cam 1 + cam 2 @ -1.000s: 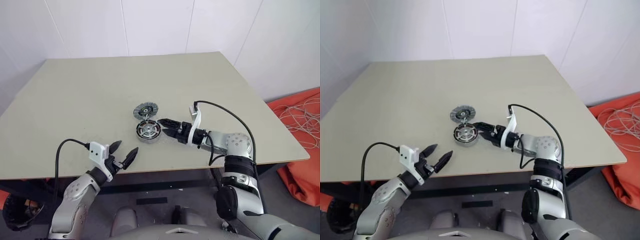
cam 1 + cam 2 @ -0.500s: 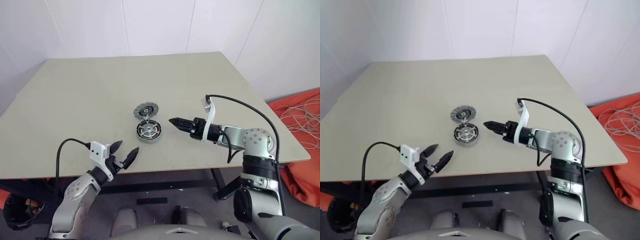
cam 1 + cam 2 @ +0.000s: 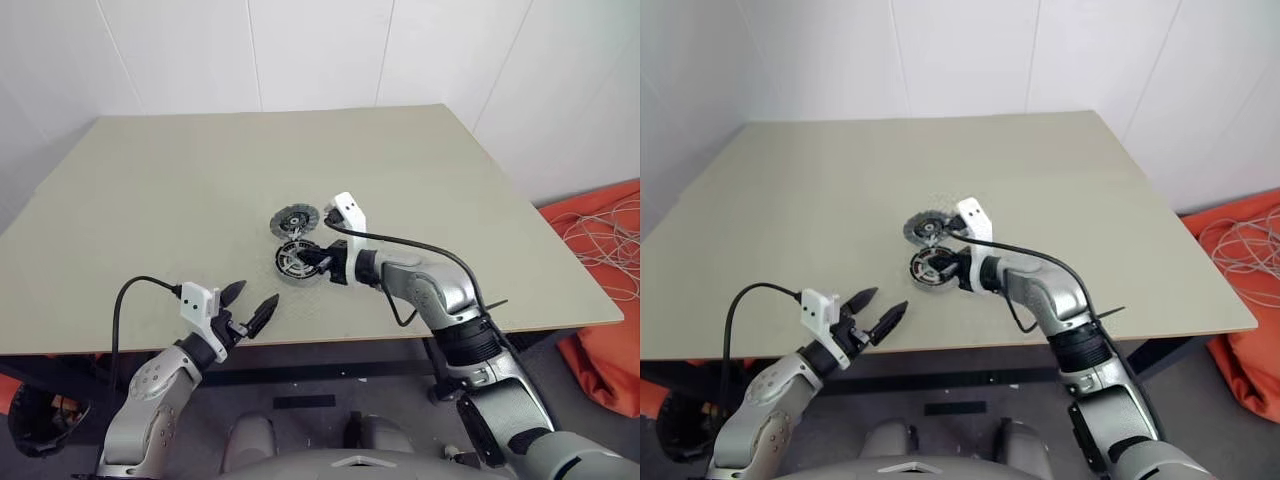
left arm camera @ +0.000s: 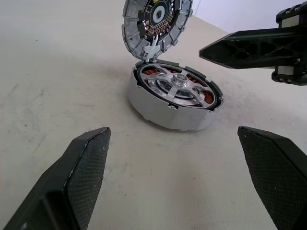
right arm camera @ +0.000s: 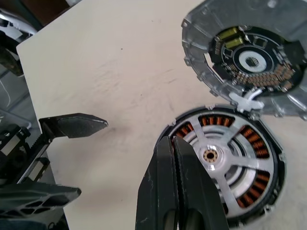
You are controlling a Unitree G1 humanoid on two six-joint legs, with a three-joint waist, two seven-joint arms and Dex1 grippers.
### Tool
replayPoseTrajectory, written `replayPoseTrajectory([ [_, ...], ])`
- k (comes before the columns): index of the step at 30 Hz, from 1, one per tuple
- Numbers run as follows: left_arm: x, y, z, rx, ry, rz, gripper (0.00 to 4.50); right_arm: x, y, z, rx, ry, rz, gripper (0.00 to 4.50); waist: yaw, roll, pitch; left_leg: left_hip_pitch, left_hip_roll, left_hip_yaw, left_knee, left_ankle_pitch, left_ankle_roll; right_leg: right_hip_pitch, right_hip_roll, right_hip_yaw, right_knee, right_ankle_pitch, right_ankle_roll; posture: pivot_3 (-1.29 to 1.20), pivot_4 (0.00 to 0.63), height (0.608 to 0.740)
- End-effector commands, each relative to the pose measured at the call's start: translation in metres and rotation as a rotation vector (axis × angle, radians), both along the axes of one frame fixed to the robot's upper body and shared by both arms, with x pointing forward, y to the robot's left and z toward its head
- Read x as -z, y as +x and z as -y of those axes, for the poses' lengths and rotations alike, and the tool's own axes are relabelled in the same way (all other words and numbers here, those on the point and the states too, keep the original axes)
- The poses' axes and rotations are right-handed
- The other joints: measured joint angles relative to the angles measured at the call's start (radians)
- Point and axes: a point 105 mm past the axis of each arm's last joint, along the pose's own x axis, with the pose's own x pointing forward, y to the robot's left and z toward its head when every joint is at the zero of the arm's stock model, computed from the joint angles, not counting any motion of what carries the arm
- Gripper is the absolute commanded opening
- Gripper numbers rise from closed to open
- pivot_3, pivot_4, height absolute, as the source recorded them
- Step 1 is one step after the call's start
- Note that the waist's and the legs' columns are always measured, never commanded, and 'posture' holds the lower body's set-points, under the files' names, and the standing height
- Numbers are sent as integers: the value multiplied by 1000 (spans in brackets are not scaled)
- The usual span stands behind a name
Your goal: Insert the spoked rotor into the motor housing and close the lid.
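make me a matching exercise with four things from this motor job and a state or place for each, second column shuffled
Things:
1. spoked rotor
2. lid
3. left gripper
4. right gripper

States:
a. open, near the table's front edge, apart from the motor
b. tilted up, open, hinged at the housing's rim
c. seated in the motor housing, over the copper windings
d. shut, tips over the rotor's rim

Pairs: 1-c, 2-b, 3-a, 4-d
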Motion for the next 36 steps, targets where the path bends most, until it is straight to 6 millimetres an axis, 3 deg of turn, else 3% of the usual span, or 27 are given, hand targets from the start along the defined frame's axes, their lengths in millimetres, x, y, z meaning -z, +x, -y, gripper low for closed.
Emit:
replayPoseTrajectory([
  [1,-11,1,1,9,-9,48,4500,-8,5,-11,-29,-2,78,20,0,0,0,0,0,0,0,0,0,0,0,0,0,0,0,0,0,740],
  [14,-11,0,1,-1,-12,46,4500,3,24,-14,25,-35,96,20,-4,0,0,1,0,0,0,0,1,0,0,0,1,0,0,0,0,740],
  [21,-8,0,-1,-6,-12,44,4500,44,14,3,-11,-179,6,20,-7,-1,-1,3,0,0,0,0,1,2,0,0,1,0,0,0,0,740],
  [25,-8,0,-1,-8,-14,44,4500,49,12,9,-10,-194,-37,20,-8,-1,-1,7,0,0,0,-2,3,7,0,0,1,0,0,0,0,740],
  [29,-7,0,-1,-5,-16,43,4500,37,14,7,-28,-174,4,20,-9,-2,-2,12,0,0,0,-2,3,11,0,0,1,0,0,0,0,740],
  [36,-7,1,2,1,-18,44,4500,-16,20,6,-96,-128,165,20,-12,-2,-2,9,0,0,1,-2,3,9,0,0,1,0,0,0,0,740],
])
